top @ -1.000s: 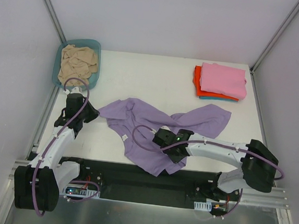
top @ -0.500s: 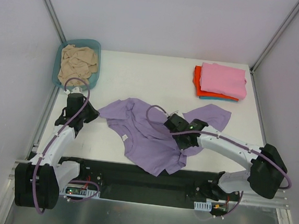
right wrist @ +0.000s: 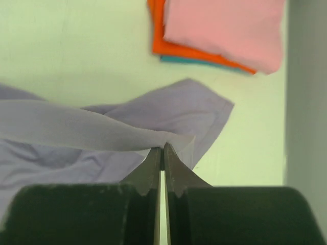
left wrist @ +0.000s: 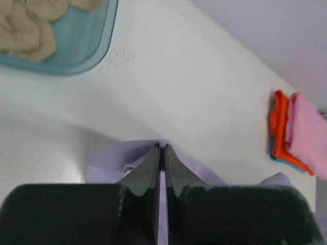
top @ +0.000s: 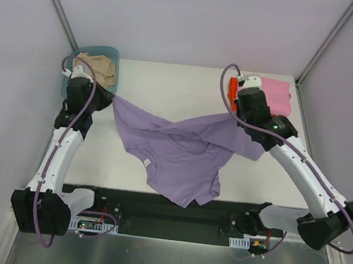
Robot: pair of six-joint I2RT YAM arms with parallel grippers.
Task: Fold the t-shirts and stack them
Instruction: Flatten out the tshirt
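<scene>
The lavender-purple t-shirt [top: 181,154] is stretched between both grippers, its upper edge lifted and its lower part trailing on the white table [top: 168,82] toward the front edge. My left gripper [top: 110,98] is shut on the shirt's left corner beside the basin; in the left wrist view its tips [left wrist: 161,148] pinch purple cloth [left wrist: 107,159]. Further right, my right gripper [top: 235,117] is shut on the other end, and in the right wrist view its tips [right wrist: 163,148] clamp a fold of the purple shirt [right wrist: 76,127]. A folded stack lies at the back right, pink t-shirt [top: 272,95] on top.
A teal plastic basin [top: 112,55] at the back left holds a crumpled beige t-shirt [top: 95,69]. Under the pink shirt show an orange-red shirt [right wrist: 158,30] and a teal edge [right wrist: 199,62]. Grey walls close in the table's left, back and right sides.
The right gripper shut on the purple shirt near the front centre and carried it up to the back right. The left arm rose toward the basin, pulling the shirt taut.
</scene>
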